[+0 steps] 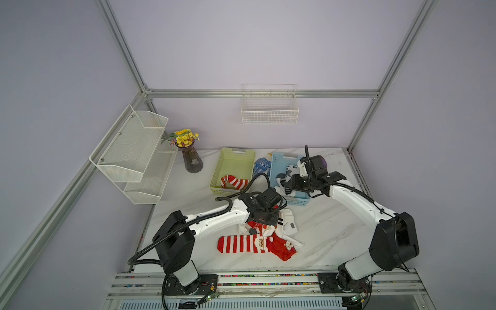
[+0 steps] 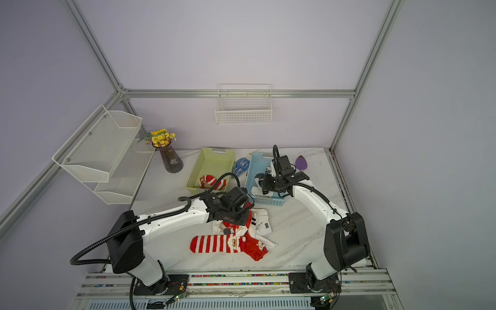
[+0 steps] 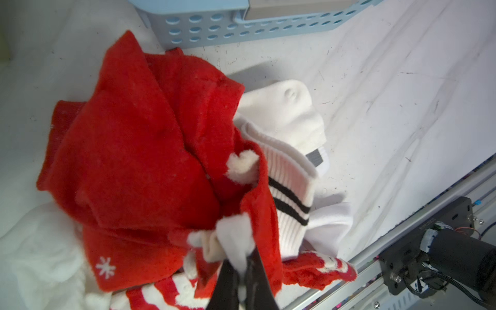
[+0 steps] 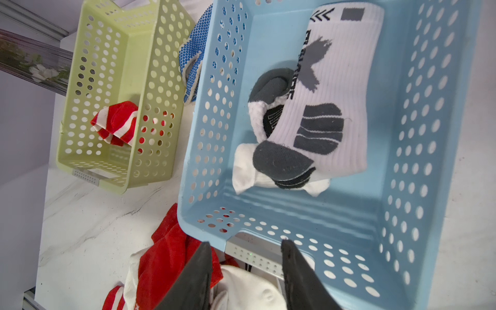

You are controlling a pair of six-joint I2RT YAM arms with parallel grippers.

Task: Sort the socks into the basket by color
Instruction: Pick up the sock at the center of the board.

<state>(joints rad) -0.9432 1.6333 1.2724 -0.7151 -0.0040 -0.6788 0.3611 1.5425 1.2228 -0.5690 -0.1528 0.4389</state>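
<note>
One white sock (image 3: 287, 128) hides partly behind the red sock (image 3: 134, 161) the left gripper (image 3: 241, 261) clamps; right gripper (image 4: 245, 243) gapes.

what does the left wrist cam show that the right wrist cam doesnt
Only left wrist: the left gripper, fingers shut on the red sock, and the black stripes on the white sock beside it.
Only right wrist: the open right gripper, white and grey socks inside the blue basket, a striped sock in the green basket, and a dotted glove between the baskets.
Both: the red sock, the white sock, the blue basket's near wall and the table.
</note>
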